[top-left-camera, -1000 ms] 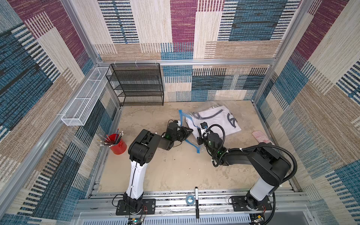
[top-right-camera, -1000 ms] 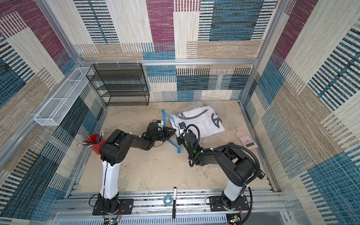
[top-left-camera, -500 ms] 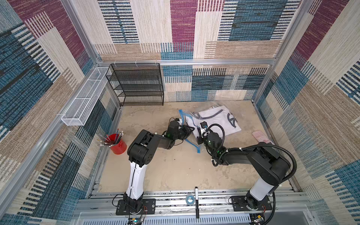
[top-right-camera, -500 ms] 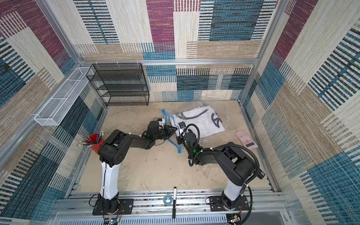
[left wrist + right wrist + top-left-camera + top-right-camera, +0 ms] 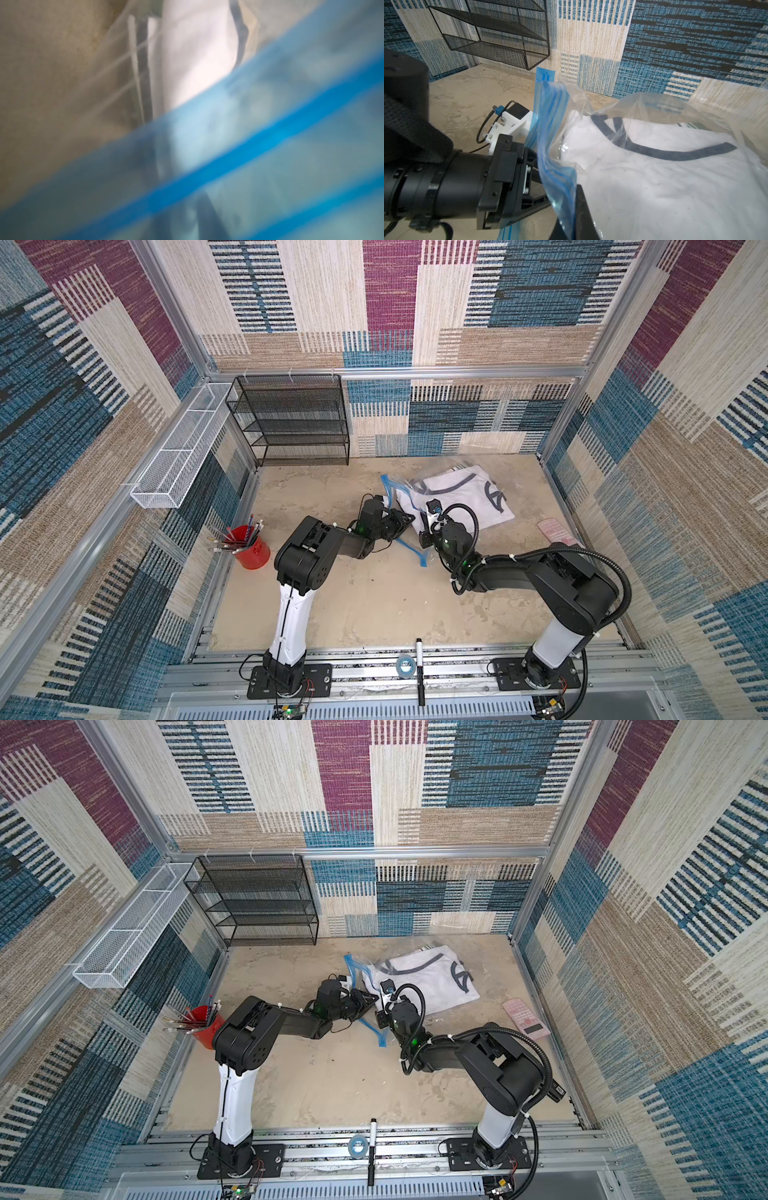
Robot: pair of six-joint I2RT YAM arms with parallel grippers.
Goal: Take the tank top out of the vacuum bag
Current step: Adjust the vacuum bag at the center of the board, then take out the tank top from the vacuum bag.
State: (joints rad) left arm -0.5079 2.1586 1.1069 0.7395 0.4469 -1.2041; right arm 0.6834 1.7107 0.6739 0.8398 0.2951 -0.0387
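Only right wrist view shows right gripper (image 5: 569,207) clamped on the vacuum bag (image 5: 643,108); left gripper (image 5: 542,187) tips hidden behind its blue strip (image 5: 550,124), state unclear. Tank top (image 5: 654,187) inside.

Left wrist view: blurred throughout; you discern only the vacuum bag (image 5: 270,145) as blue bands and the tank top (image 5: 193,52) as a white smear. Right wrist view: the bag's strip hides the fingertips of the left gripper (image 5: 538,187), so you cannot read its jaws; the picture's edge cuts off the right gripper (image 5: 571,209) and the tank top.
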